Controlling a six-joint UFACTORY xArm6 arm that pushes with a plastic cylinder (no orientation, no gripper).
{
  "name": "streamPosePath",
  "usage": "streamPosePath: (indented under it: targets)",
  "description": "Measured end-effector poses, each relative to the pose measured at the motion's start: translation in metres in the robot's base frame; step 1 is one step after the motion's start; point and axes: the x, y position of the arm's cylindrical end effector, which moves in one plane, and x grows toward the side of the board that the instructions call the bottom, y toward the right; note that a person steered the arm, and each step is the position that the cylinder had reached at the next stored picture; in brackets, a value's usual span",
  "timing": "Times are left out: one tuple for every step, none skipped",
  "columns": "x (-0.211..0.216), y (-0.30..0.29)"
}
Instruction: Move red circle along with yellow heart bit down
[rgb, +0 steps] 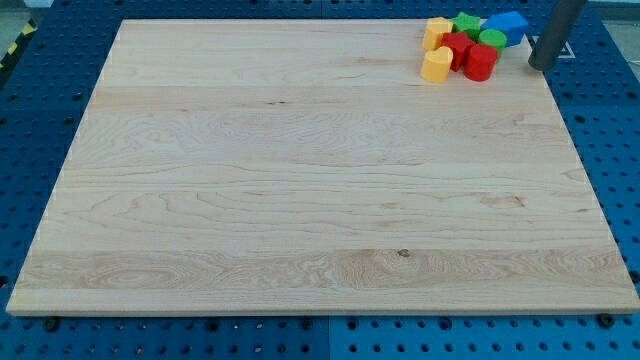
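The red circle stands near the view's top right of the wooden board, with the yellow heart just to its left. They sit at the bottom of a tight cluster with a red block, a second yellow block, a green star-like block, a green round block and a blue block. My tip is at the board's right edge, right of the red circle and apart from it.
The board lies on a blue perforated table. The cluster is close to the board's top and right edges.
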Motion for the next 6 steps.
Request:
streamPosePath:
  targets:
    - [0.003, -0.004]
    - [0.004, -0.026]
    - [0.004, -0.057]
    - [0.004, -0.093]
    - [0.003, -0.128]
    - [0.003, -0.166]
